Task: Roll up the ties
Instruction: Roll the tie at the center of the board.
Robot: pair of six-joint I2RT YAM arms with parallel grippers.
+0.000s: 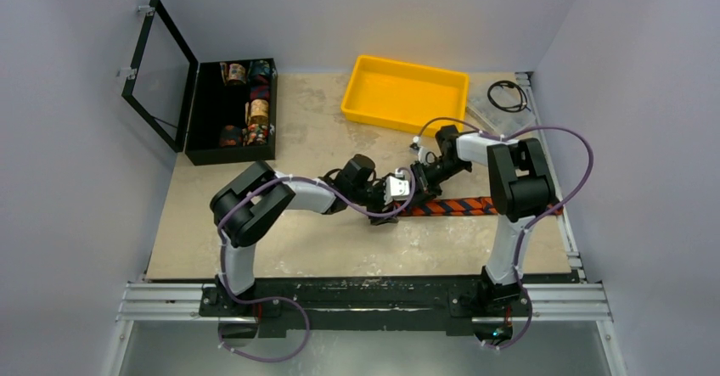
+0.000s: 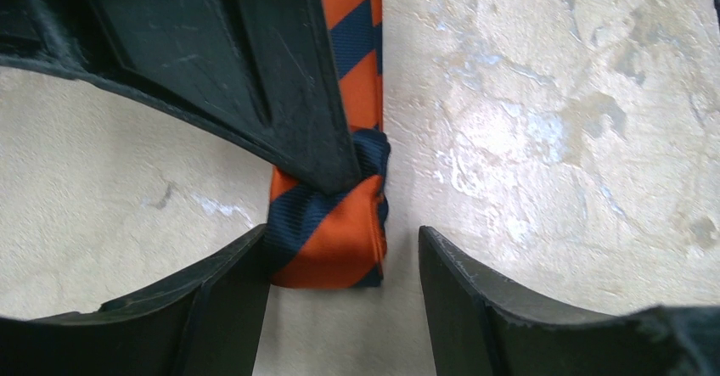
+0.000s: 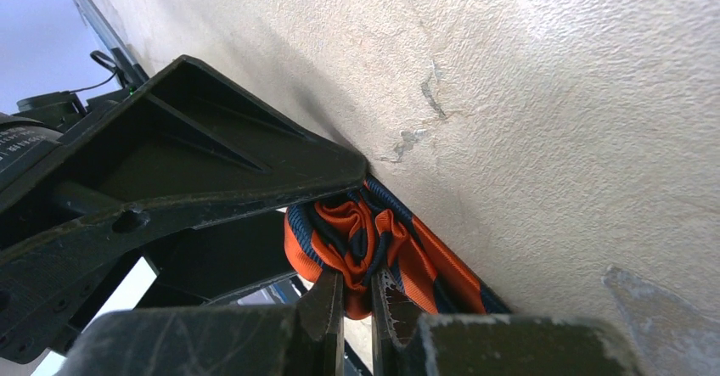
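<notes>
Pale and patchy, the table [image 1: 340, 240] gives a plain ground for the work near its middle. The right gripper [image 3: 357, 287] has its fingers pressed almost together, and they pinch the inner folds of the small roll at the end of the tie [image 2: 335, 261]. The left gripper [image 2: 341, 236] stands open around this same roll: one finger touches the edge of the roll and the other is apart from it, so it holds nothing. From the roll, the rest of the tie lies flat and straight on the table toward the right arm's side, showing its orange and navy stripes. I judge the tie to be light, soft and a little slippery. It has no stiffness of its own, so the loose turns may spring open if nothing presses them. The good place to hold is the roll itself, across its two sides, not the free strip, which would only fold or drag. Few turns are made, so most of the rolling is not yet done. Farther back stand a yellow tray [image 1: 350, 96] and an open black box [image 1: 229, 157], close behind the arms.
</notes>
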